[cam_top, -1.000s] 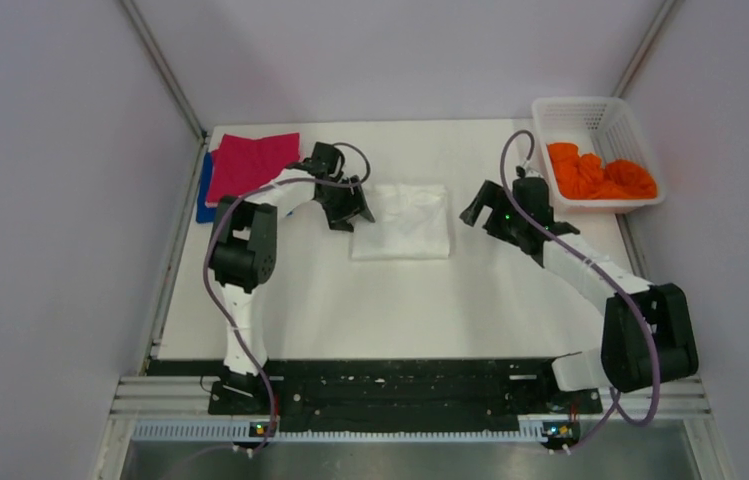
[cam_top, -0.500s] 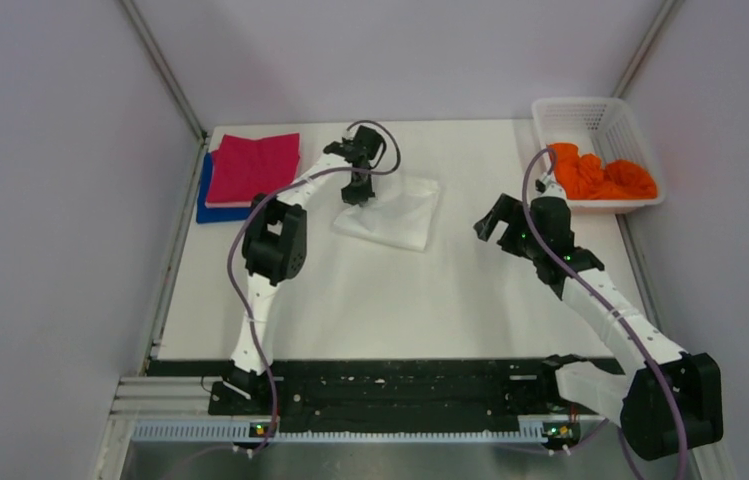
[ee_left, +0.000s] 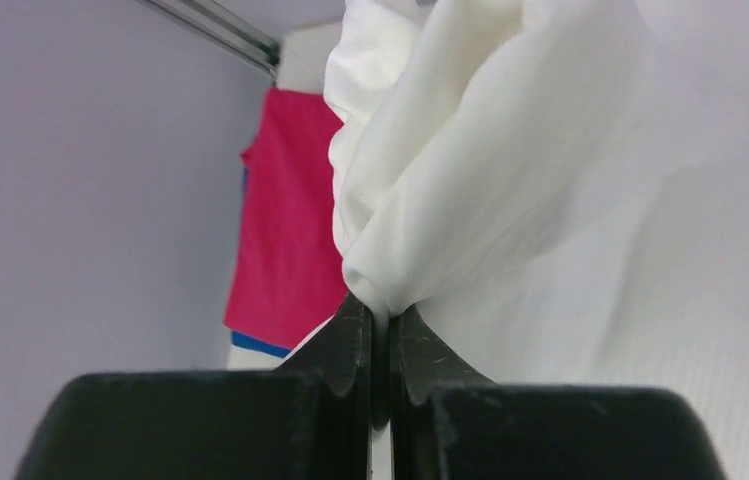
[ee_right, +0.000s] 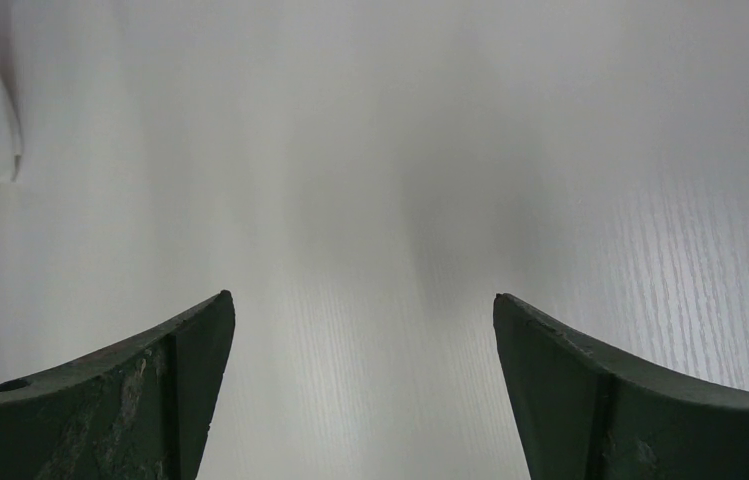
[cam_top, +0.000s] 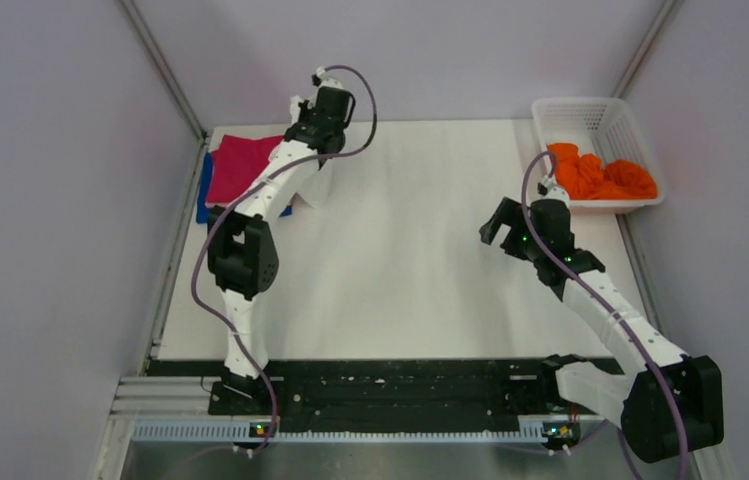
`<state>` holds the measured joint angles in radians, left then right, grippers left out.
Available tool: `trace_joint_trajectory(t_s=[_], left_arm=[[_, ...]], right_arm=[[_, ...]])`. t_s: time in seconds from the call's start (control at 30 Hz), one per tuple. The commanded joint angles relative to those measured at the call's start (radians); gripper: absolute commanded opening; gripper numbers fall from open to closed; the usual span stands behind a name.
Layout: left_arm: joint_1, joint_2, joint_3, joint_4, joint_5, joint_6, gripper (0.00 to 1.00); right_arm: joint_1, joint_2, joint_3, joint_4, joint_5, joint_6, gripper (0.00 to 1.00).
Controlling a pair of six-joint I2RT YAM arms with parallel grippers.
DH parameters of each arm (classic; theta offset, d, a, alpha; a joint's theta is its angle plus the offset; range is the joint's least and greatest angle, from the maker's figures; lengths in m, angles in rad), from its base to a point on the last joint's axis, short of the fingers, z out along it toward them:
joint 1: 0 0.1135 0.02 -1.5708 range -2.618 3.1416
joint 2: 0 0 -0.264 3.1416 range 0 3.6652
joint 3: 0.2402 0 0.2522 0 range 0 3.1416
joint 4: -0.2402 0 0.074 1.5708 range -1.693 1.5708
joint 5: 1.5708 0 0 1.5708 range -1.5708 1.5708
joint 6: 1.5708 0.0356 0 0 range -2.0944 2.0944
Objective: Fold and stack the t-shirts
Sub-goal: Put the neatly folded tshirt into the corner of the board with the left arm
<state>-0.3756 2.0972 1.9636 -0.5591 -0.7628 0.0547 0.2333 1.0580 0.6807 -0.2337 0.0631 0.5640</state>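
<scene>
At the far left edge of the bench [cam_top: 400,260], close to the side wall, a blue t-shirt [cam_top: 202,198] lies flat. A folded magenta t-shirt [cam_top: 242,165] lies on top of it, leaving only a blue strip showing along the left and near edges. The stack sits in the far left corner, tight against the wall rails.

Just right of that stack, the left end effector [ee_left: 380,322] is raised above the bench near the back edge. Its fingers are pressed together, pinching a bunched fold of the white t-shirt [ee_left: 470,170]. The cloth hangs from the grip, with its lower part draping beside the magenta shirt's right edge.

From there a broad stretch of bare white bench runs across the middle to the right arm.

The right end effector [ee_right: 361,297] hovers over this open surface with its fingers spread wide and nothing between them. It is well apart from the white shirt.

At the far right corner stands a white lattice basket [cam_top: 590,106], partly past the bench's right edge. A crumpled orange t-shirt [cam_top: 602,176] lies inside it, against the near wall.
</scene>
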Motion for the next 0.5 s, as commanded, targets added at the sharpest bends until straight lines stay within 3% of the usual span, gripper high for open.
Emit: trace_joint_trajectory(t_s=[0.0, 0.17, 0.47], left_arm=[[0.027, -0.098, -0.012, 0.201, -0.093, 0.222, 0.0], [0.058, -0.103, 0.056, 0.205, -0.09, 0.275, 0.0], [0.119, -0.124, 0.105, 0.14, -0.004, 0.179, 0.0]], right_arm=[[-0.003, -0.001, 0.016, -0.011, 0.023, -0.023, 0.99], [-0.004, -0.004, 0.013, -0.013, 0.029, -0.023, 0.99], [-0.004, -0.005, 0.012, -0.019, 0.046, -0.023, 0.99]])
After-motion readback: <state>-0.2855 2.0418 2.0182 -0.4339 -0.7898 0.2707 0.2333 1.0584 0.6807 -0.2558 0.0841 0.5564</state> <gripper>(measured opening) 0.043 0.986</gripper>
